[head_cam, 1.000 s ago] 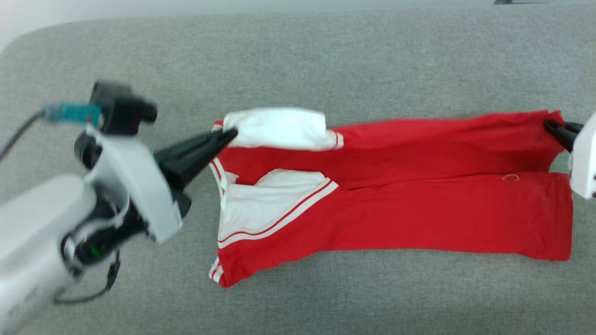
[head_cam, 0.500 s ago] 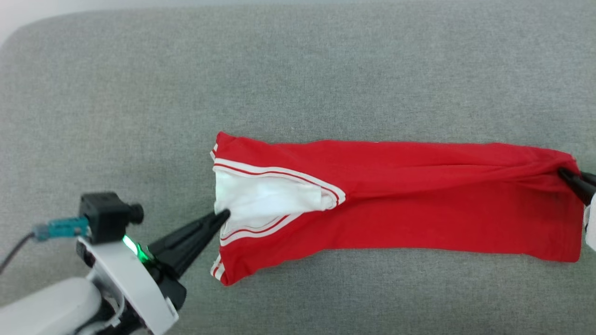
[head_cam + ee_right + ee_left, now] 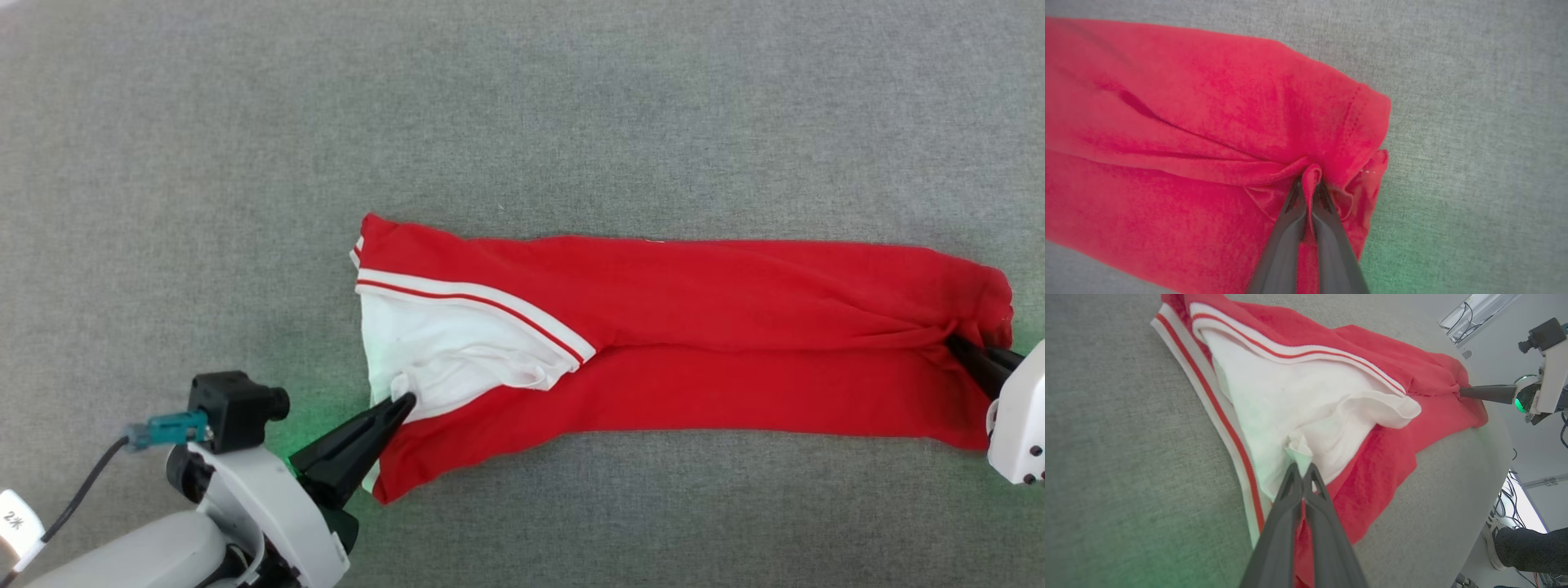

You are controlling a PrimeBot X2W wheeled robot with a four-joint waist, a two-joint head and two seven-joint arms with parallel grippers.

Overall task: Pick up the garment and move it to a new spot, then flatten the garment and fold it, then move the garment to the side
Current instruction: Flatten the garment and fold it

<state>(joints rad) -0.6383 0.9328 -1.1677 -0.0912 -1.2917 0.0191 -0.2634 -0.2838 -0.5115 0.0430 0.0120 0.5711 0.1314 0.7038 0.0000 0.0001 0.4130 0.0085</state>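
Note:
The red garment [image 3: 694, 343] lies as a long folded strip across the grey surface, its white lining [image 3: 424, 343] and striped trim showing at the left end. My left gripper [image 3: 402, 400] is shut on a pinch of the white lining [image 3: 1299, 447] at the strip's near left corner. At the right end my right gripper [image 3: 957, 346] is shut on a bunched fold of red cloth [image 3: 1311, 171]. The lettering and number are hidden. In the left wrist view the right gripper [image 3: 1461, 392] shows at the strip's far end.
The grey fabric surface [image 3: 522, 122] spreads wide beyond and in front of the garment. In the left wrist view its rounded edge [image 3: 1494, 428] drops off at the right, with a person's shoe and dark trouser leg [image 3: 1523, 543] on the floor beyond it.
Both grippers have drawn the held upper layer toward me, folding the garment over lengthwise into a narrower strip. The head camera has tilted, so the surface's far edge has left the picture.

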